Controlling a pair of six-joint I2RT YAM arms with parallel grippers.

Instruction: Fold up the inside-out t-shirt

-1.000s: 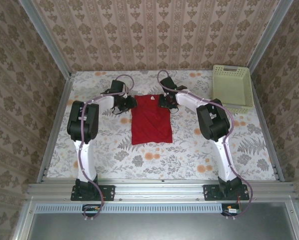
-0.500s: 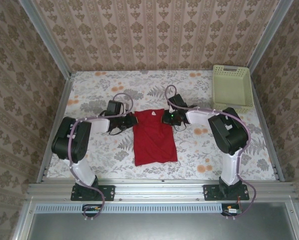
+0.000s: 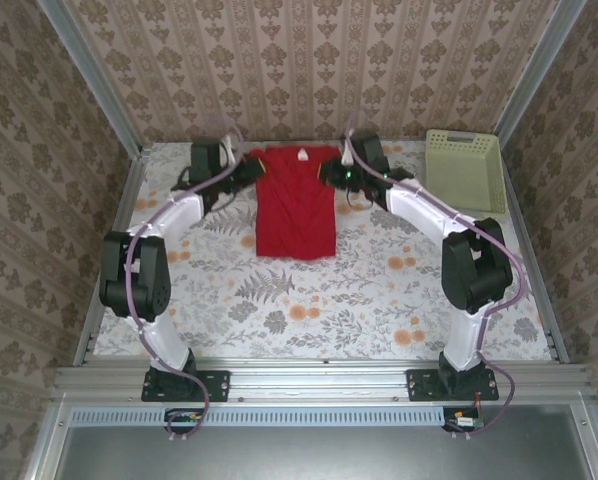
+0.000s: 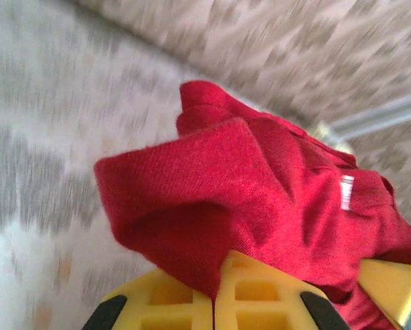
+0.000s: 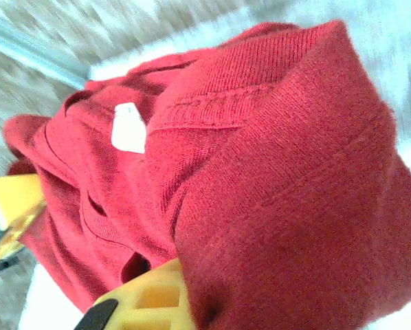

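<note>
The inside-out t-shirt [image 3: 296,205] is a bright red cloth, folded narrow, stretched from the far middle of the table toward me. A small white label [image 5: 128,128] shows at its collar. My left gripper [image 3: 249,166] is shut on the shirt's far left corner; in the left wrist view red cloth [image 4: 260,199] runs down between the yellow fingers [image 4: 171,302]. My right gripper [image 3: 334,172] is shut on the far right corner, where cloth [image 5: 295,206] drapes over its yellow finger [image 5: 150,299]. Both hold the top edge up above the table.
A pale green basket [image 3: 465,173] stands at the far right corner of the flowered table [image 3: 309,310]. Metal frame rails [image 3: 109,240] and patterned walls close in the sides and back. The near half of the table lies open.
Both grippers, shut on the shirt's top corners, have lifted it nearly straight up. The arms are raised higher and the shirt hangs from the grippers.
</note>
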